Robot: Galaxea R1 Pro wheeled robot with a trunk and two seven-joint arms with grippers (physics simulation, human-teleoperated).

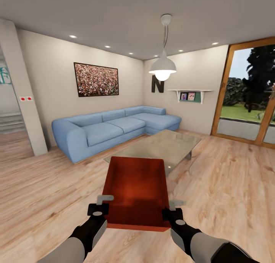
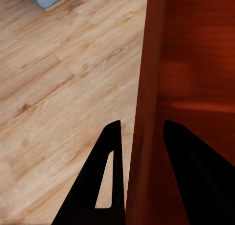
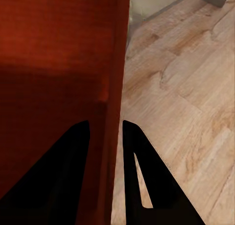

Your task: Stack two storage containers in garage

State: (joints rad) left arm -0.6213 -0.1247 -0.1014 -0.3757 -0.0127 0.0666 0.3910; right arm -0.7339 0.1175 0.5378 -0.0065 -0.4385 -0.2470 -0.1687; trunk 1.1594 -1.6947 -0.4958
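Light plank floor (image 1: 229, 179), blue corner sofa (image 1: 114, 127), glass table (image 1: 168, 142), pendant lamp (image 1: 162, 66)

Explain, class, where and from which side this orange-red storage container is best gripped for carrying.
Grip the storage container by its two thin side walls near the close end, one gripper per side: left gripper, right gripper. The open top lets one finger go inside each wall.

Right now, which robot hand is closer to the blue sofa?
Left. The left gripper holds the bin on the side toward the sofa. The right gripper holds the bin's opposite wall, farther away.
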